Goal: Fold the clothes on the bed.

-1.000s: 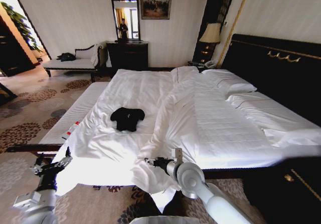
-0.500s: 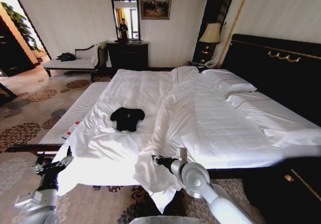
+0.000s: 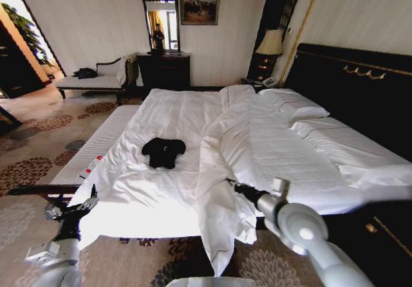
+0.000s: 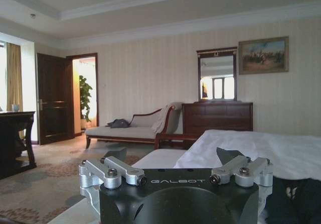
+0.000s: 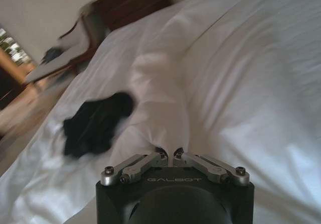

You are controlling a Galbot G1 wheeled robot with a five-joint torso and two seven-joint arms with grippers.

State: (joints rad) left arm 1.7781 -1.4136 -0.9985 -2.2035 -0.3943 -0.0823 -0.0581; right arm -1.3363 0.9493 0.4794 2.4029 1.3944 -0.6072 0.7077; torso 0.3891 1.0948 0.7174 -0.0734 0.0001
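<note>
The right gripper [image 3: 233, 185] sits at the near side edge of the large double bed with white sheets and a tall dark wooden headboard [image 3: 347, 87], its fingers pressed together on a fold of the white duvet [image 3: 283, 152]; in the right wrist view the fingertips [image 5: 161, 156] meet with white cloth pinched between them, and the duvet rises as a ridge just beyond them; how much cloth is caught is hidden by the fold itself. From the gripper the duvet hangs over the near side edge in a bunched drape [image 3: 222, 226]. The left gripper [image 3: 76, 208] hovers by the left foot corner of the bed, above the patterned carpet [image 3: 26, 165], apart from the sheet; the left wrist view shows its fingers [image 4: 116, 169] spread wide with nothing between them, their dark tips showing above the gripper body. The black short-sleeved soft-fabric T-shirt [image 3: 163, 151] lies crumpled on the bare sheet on the left half of the bed, closer to the foot edge than to the pillows, just beside the duvet's turned-back edge, well apart from both grippers; its chest lettering is too small to read, and in the right wrist view it is a blurred dark patch [image 5: 95, 123].
</note>
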